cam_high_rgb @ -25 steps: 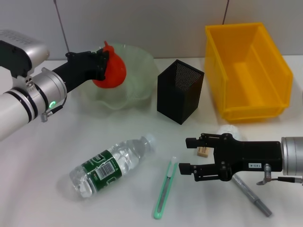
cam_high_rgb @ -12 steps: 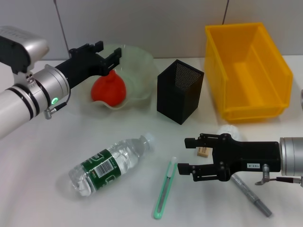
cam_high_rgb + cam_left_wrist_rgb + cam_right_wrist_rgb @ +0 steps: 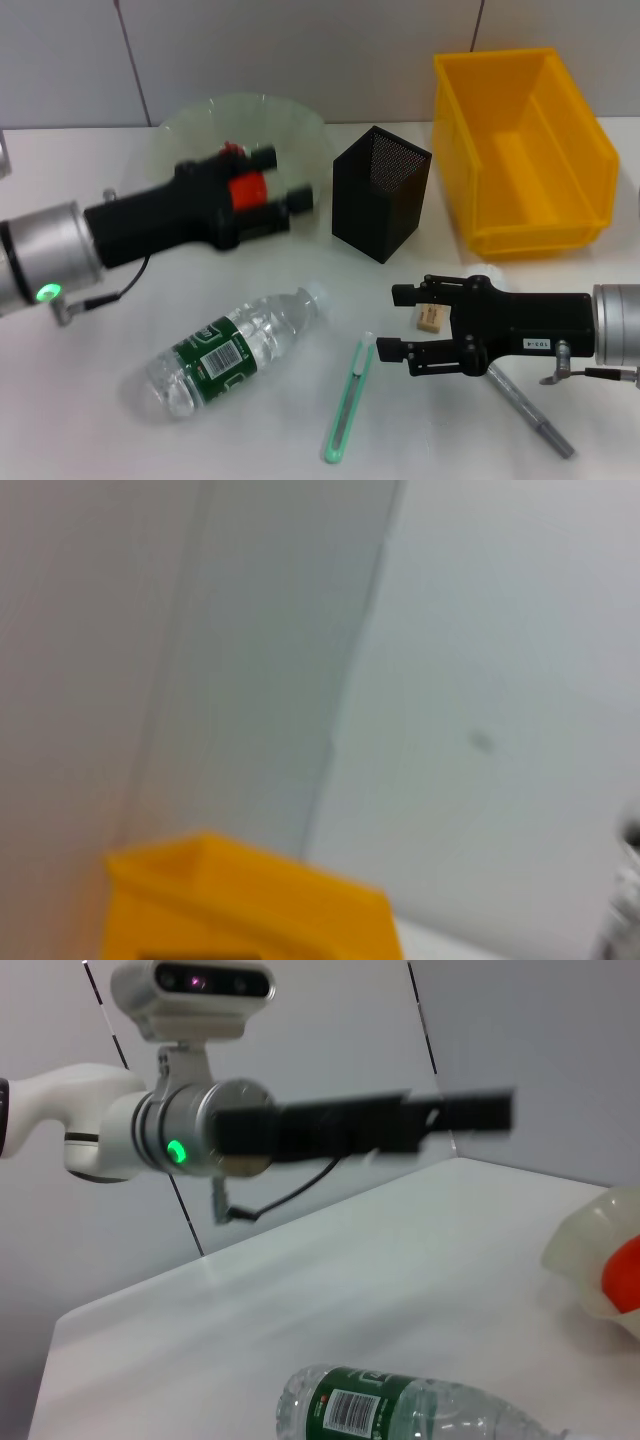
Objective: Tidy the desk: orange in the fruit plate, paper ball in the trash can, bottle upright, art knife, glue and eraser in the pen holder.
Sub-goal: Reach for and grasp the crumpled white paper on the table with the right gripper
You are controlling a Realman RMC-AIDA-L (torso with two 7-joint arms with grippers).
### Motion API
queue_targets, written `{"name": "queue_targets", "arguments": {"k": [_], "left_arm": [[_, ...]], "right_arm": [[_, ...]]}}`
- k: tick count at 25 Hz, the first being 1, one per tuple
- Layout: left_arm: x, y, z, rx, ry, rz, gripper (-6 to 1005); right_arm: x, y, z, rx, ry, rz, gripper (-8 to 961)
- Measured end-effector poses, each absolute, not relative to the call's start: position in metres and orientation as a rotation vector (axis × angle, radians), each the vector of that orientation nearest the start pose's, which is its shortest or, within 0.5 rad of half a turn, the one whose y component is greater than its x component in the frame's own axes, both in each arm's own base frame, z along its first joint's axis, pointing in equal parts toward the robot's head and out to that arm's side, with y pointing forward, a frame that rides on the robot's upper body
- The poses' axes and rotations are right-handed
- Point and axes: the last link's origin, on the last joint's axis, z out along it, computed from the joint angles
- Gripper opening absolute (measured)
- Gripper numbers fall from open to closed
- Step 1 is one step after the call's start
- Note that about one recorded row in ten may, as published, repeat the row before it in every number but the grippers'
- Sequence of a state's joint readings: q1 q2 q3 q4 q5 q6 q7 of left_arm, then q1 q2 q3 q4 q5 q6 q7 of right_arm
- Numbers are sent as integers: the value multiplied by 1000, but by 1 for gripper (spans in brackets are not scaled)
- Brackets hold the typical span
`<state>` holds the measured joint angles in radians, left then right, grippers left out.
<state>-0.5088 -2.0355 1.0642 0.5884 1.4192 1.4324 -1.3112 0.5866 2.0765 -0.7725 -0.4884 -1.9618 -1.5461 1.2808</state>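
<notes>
left end effector (image 3: 280, 178) hangs open, apparently empty, over the fruit plate (image 3: 300, 125) holding the orange (image 3: 246, 187).

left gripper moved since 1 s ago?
Yes. The left gripper has swung off the fruit plate's far left rim, toward the pen holder, now open in front of the orange.

My left gripper (image 3: 283, 178), matt black plastic on a brushed-metal wrist, hangs before a translucent, glossy green fruit plate (image 3: 300, 125) holding a smooth orange (image 3: 243, 190). At three o'clock of it stands a black wire-mesh pen holder (image 3: 380, 192), then a shiny yellow plastic bin (image 3: 520, 150). The clear, ribbed plastic bottle (image 3: 232, 347) wears a glossy green label. My right gripper (image 3: 392, 321), matt black, flanks a pale green plastic art knife (image 3: 348, 398) and a dull tan eraser (image 3: 432, 317).
</notes>
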Motion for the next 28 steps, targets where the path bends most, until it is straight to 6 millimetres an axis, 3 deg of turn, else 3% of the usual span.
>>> {"name": "queue_targets", "arguments": {"k": [2,9,13,28], "left_arm": [[-232,340,-1,-2646,-562,-987,813],[-255,314,1,-2746,-566,-920,812],[-260,310,0,-2757,-561,-897,813],[-263,304,-2,-2797,-494,-848,813]], "right_arm": [[247,323,-36,-2855,573,754,822],[240,329,-33,-2880,550,742,823],[232,334,-31,-2917,582,714,822],[173,366,-3,-3065,847,171,823]]}}
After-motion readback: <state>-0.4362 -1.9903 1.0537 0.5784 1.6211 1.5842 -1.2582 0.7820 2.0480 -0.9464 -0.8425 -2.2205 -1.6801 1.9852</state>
